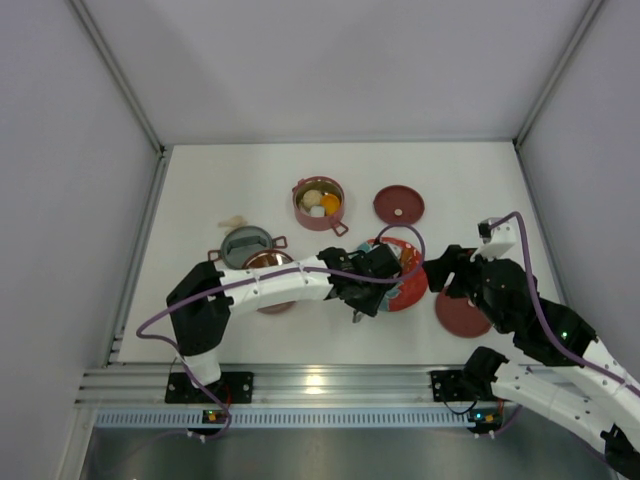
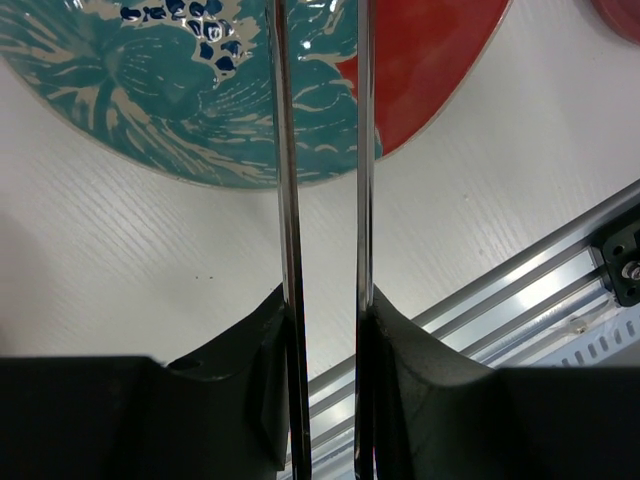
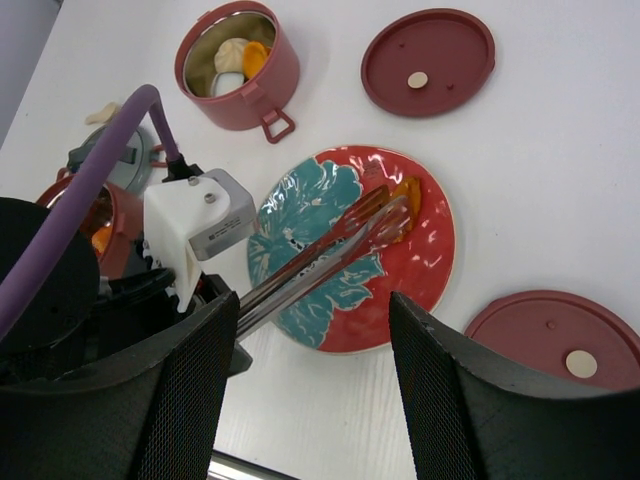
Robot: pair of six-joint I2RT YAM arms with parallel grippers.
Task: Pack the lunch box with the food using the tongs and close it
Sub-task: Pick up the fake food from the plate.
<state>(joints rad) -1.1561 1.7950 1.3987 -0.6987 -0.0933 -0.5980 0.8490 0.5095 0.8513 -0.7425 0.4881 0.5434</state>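
My left hand [image 2: 325, 310] is clamped on the tongs [image 2: 290, 180], whose tips reach across the red plate [image 3: 425, 275] to an orange food piece [image 3: 405, 195] lying on it. My right hand [image 3: 312, 305] hangs beside the plate's right edge, fingers wide apart and holding nothing. Beyond the plate a pink pot [image 3: 240, 100] holds white and orange pieces, with a maroon lid [image 3: 428, 62] beside it and a second lid [image 3: 545, 345] on the bench [image 3: 560, 180] to the plate's right.

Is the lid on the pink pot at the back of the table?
No, the pink pot stands open with food showing inside, and a maroon lid lies flat beside it.
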